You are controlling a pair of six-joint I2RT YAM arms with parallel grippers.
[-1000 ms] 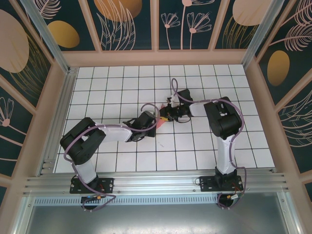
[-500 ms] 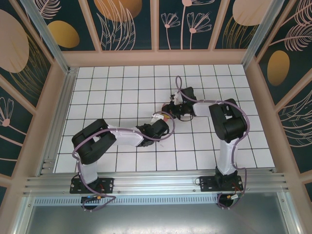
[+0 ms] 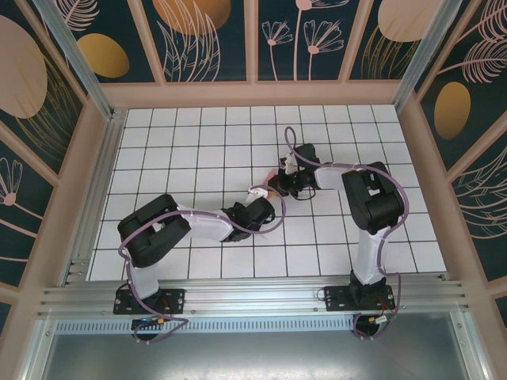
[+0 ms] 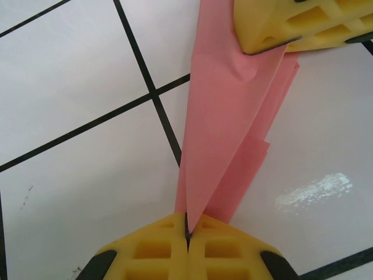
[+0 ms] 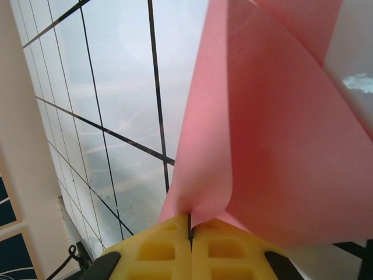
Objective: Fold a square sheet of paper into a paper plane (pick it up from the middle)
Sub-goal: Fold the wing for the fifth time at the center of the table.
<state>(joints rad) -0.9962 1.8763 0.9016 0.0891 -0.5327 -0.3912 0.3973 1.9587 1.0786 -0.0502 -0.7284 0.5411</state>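
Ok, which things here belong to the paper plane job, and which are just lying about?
Job: paper, pinched by the left gripper and right gripper.
Just there: tiled table, patterned walls.

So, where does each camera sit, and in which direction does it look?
Top external: above and behind the bases, looking down at the table; left arm and right arm show whole.
Left wrist: on its arm, looking along the shut left tool at the pink paper.
Right wrist: on its arm, looking along the shut right tool at the paper.
Shared: the paper, in both wrist views.
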